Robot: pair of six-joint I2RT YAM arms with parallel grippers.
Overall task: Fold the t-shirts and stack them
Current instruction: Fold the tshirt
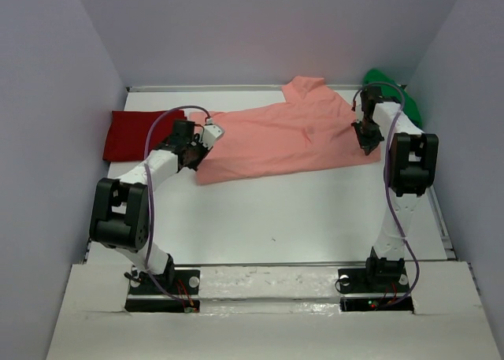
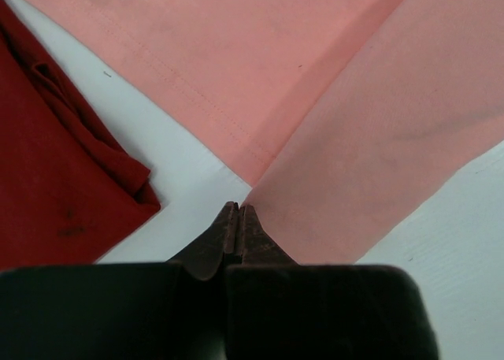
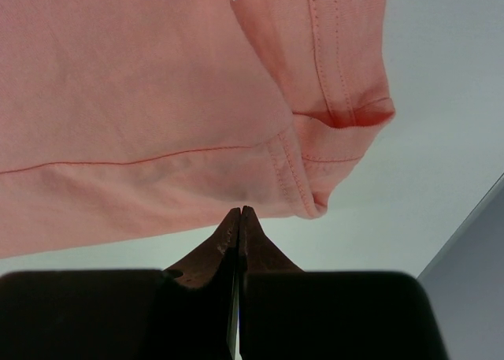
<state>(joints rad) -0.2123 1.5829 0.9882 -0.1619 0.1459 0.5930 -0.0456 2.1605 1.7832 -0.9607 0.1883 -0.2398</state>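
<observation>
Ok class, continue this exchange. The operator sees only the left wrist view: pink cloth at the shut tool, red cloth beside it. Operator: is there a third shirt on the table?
Observer: Yes, a green shirt lies bunched in the far right corner of the table.
Operator: Where is the right tool?
Observer: The right tool is shut at the pink shirt, against a stitched edge beside a sleeve cuff. Whether it pinches the cloth is unclear.
Operator: Is the pink shirt folded?
Observer: No, it lies spread wide across the far half, reaching from the left tool to the right one.
</observation>
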